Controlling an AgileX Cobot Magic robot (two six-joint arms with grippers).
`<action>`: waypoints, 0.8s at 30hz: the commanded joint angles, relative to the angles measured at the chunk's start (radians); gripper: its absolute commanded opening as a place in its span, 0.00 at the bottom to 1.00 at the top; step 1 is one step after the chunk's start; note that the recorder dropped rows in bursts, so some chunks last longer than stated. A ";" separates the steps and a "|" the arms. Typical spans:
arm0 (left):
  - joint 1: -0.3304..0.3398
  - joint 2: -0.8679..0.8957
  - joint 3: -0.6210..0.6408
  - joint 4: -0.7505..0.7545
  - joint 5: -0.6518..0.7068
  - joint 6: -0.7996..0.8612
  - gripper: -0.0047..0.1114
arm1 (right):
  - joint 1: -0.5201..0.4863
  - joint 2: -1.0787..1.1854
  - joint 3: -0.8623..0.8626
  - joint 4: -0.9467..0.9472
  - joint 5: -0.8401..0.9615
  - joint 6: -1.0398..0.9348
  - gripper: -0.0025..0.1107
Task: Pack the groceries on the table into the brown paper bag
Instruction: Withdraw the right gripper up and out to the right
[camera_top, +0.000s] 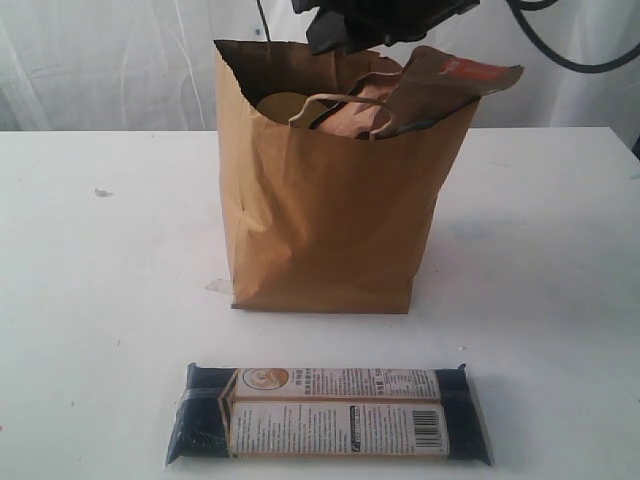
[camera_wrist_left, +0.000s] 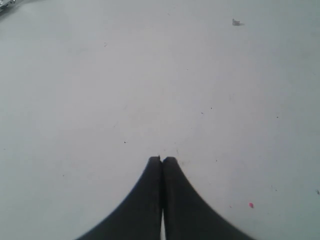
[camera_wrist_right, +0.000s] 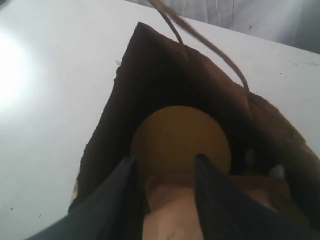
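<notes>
The brown paper bag (camera_top: 320, 220) stands upright in the middle of the table (camera_top: 90, 300). Inside it show a round yellow top (camera_top: 283, 103) and a brown pouch with an orange label (camera_top: 440, 85) that leans out over the rim. My right gripper (camera_top: 335, 35) hangs over the bag's mouth. In the right wrist view its jaws (camera_wrist_right: 165, 159) stand apart, with the pouch's end (camera_wrist_right: 175, 210) between them and the yellow top (camera_wrist_right: 180, 135) below. A long dark-blue packet (camera_top: 330, 412) lies in front of the bag. My left gripper (camera_wrist_left: 162, 159) is shut over bare table (camera_wrist_left: 150, 75).
The bag's twisted cord handle (camera_top: 340, 100) droops across its opening, and another handle (camera_wrist_right: 200, 37) shows in the right wrist view. A small scuff (camera_top: 103, 192) marks the table at the left. A pale curtain hangs behind.
</notes>
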 joint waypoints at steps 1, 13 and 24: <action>-0.007 -0.005 0.000 0.000 -0.005 0.000 0.04 | 0.001 -0.055 -0.009 -0.024 0.006 -0.012 0.31; -0.007 -0.005 0.000 0.000 -0.005 0.000 0.04 | -0.047 -0.209 0.005 -0.969 0.302 0.222 0.02; -0.007 -0.005 0.000 0.000 -0.005 0.000 0.04 | -0.299 -0.227 0.274 -0.924 0.344 0.390 0.02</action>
